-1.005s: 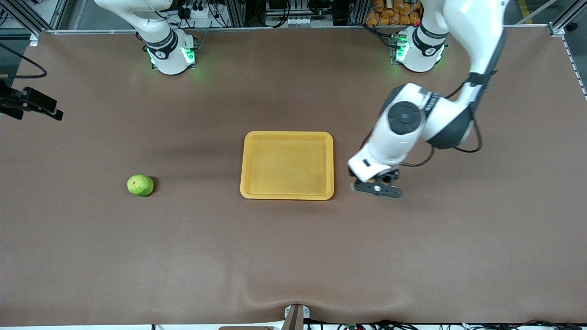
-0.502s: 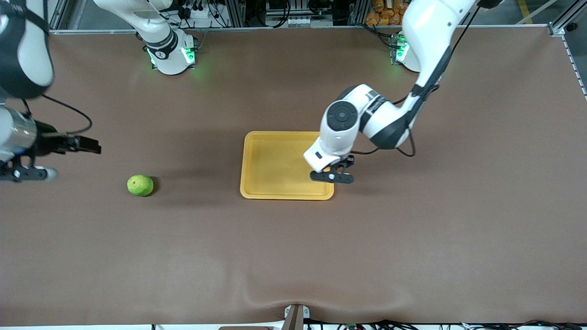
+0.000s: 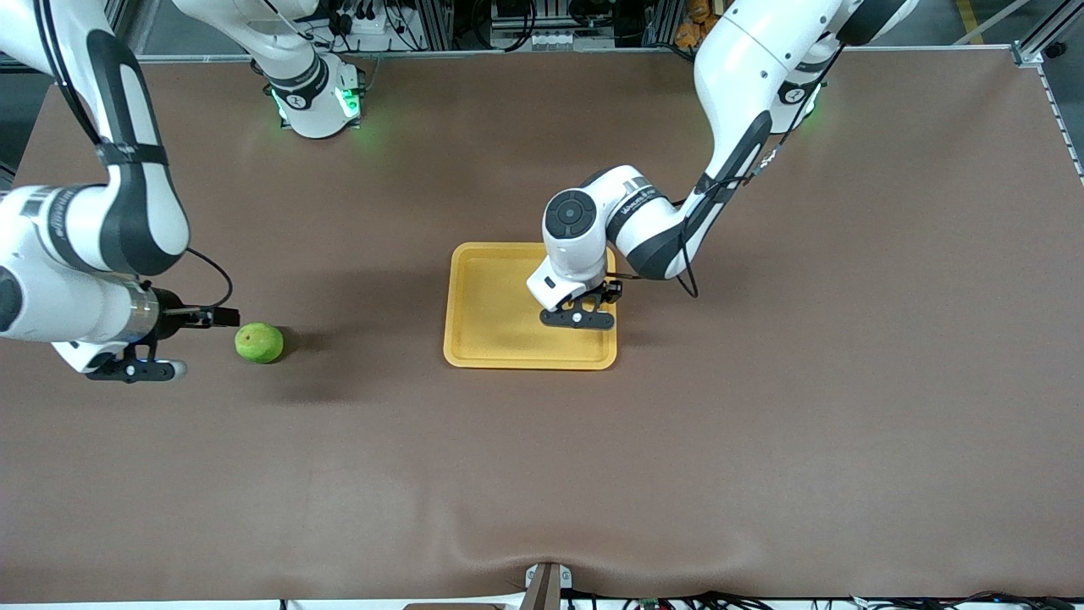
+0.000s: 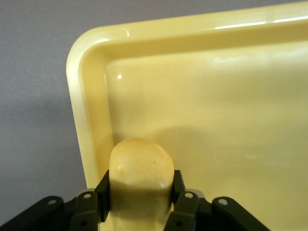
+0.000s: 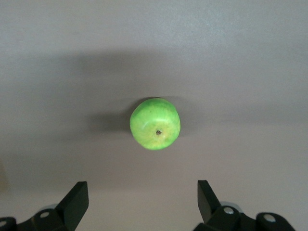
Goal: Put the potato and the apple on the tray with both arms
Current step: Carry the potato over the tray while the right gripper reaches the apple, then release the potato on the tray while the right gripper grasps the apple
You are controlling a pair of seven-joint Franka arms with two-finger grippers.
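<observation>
The left gripper (image 4: 140, 204) fingers clamp the potato (image 4: 141, 166) over the tray (image 3: 474, 352), just inside its rim at a corner. The right gripper (image 5: 143, 202) fingers stand spread above bare worktop (image 3: 762, 440), the apple (image 5: 155, 124) lying ahead of them, untouched.

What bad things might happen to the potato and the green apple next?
The left gripper holds the potato over the tray, close to its rim at the left arm's end; let go there, it might land on the rim and roll out. The apple is round and sits loose on the table, so the open right gripper might nudge it and send it rolling.
</observation>
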